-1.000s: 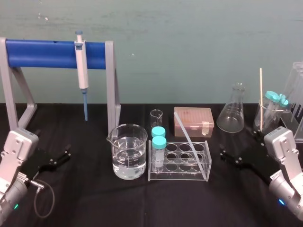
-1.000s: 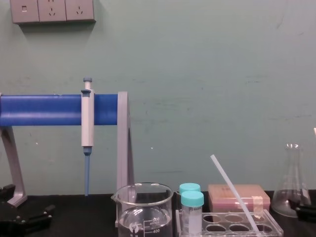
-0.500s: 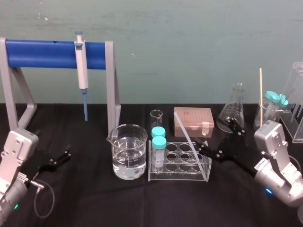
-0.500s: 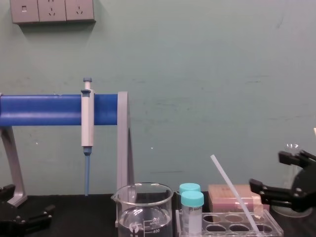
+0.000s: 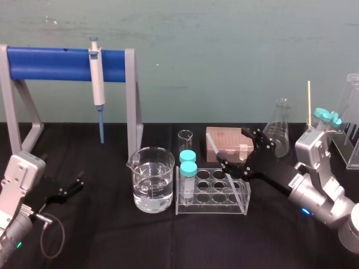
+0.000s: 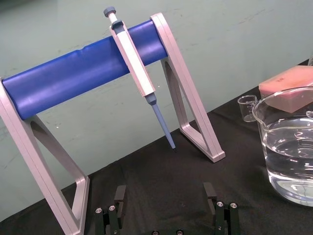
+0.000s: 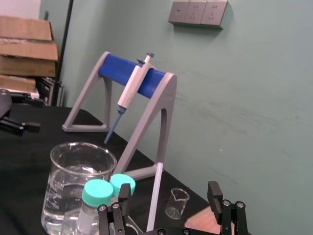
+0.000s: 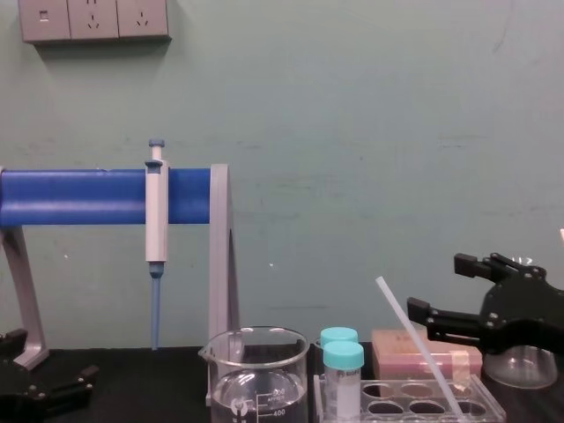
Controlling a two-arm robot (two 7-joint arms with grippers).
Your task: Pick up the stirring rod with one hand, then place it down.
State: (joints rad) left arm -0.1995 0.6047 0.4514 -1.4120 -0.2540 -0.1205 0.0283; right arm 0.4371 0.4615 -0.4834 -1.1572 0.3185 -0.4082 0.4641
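- Since the earlier frames, our right end effector (image 5: 233,147) has travelled from the 3 o'clock side of the desk (image 5: 112,235) toward the centre. It has now arrived at the stirring rod (image 5: 214,147). The other things have kept their places.
- The stirring rod leans in the clear tube rack (image 5: 213,208), at 3 o'clock from the beaker (image 5: 151,179). Its upper end is tilted toward 11 o'clock and crosses in front of the pink box (image 5: 227,135).
- The fingers of the right end effector are wide apart. In the right wrist view the rod stands between them, closer to one finger, and we see no contact yet.
- We judge that the step in hand is the approach for the grasp; the lifting has not begun.
- The next move, in our opinion, calls for centring the rod between the fingers and closing gently, because the rod is thin and probably slippery. The lift should then follow the slant of the rod, so that the rack is not dragged and the capped tubes (image 5: 188,168) at 9 o'clock from the rod are not hit.
- Our left end effector (image 5: 73,185) is parked at 8 o'clock on the desk, its fingers apart.
- One finger covers the middle part of the rod in the head view.
- The lower end of the rod is hard to follow through the clear rack, and the chest view cuts it off.
- We cannot tell how deep the rod sits between the fingers.
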